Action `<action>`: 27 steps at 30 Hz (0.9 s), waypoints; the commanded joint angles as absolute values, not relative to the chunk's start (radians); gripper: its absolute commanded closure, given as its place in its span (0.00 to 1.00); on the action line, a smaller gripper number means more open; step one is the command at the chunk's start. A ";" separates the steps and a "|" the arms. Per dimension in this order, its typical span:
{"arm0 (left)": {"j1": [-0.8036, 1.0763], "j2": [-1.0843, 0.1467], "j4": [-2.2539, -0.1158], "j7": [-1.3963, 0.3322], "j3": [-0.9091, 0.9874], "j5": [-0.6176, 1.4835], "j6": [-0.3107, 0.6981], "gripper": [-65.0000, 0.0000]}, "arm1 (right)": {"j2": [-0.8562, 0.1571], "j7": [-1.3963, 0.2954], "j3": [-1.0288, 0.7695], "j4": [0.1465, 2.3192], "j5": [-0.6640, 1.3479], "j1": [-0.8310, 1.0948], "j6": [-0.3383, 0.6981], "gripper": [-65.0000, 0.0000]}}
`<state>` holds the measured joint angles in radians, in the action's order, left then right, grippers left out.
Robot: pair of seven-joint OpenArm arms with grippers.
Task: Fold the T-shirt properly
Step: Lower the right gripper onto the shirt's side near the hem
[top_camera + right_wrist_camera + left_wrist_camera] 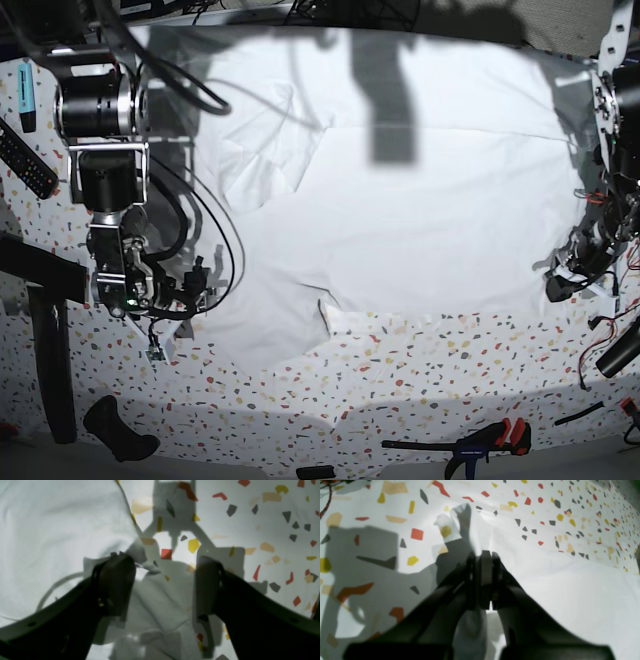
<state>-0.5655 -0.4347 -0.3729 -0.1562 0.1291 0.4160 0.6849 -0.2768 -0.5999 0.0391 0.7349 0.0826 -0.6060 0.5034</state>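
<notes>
Pinching a bunched fold of the T-shirt [570,600], left gripper [482,557] fingers pressed together; right gripper [165,580] fingers spread wide over cloth, holding nothing.

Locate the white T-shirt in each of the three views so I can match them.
Left wrist: T-shirt fills the right and lower half, with a pinch of it in the shut left gripper.
Right wrist: upper left and centre, under the open right gripper.
Base: spread across the middle.
Shared landmark: the speckled tabletop.

Overhead base view, two close downward wrist views
</notes>
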 commanded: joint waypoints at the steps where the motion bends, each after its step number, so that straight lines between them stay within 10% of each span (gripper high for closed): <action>1: -0.596 -0.451 -0.387 -0.129 0.130 0.431 0.698 1.00 | -0.280 -0.592 0.038 0.750 0.091 -0.631 0.513 0.34; 18: -0.596 -0.451 -0.387 -0.137 0.130 0.431 0.698 1.00 | -0.280 -0.796 0.039 0.749 0.299 -0.617 0.604 0.34; 21: -0.596 -0.451 -0.387 -0.137 0.130 0.431 0.698 1.00 | -0.278 -0.820 0.039 0.749 0.300 -0.617 0.604 0.51; 24: -0.598 -0.451 -0.388 -0.177 0.130 0.431 0.698 1.00 | -0.277 -0.827 0.039 0.749 0.299 -0.617 0.604 0.93; 27: -0.619 -0.446 -0.389 -0.274 0.130 0.432 0.698 1.00 | -0.278 -0.772 0.038 0.750 0.291 -0.632 0.603 1.00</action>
<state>-0.5850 -0.4339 -0.3729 -0.2913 0.1291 0.4236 0.6880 -0.2798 -0.7746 0.0387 0.7444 0.2836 -0.6094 0.5888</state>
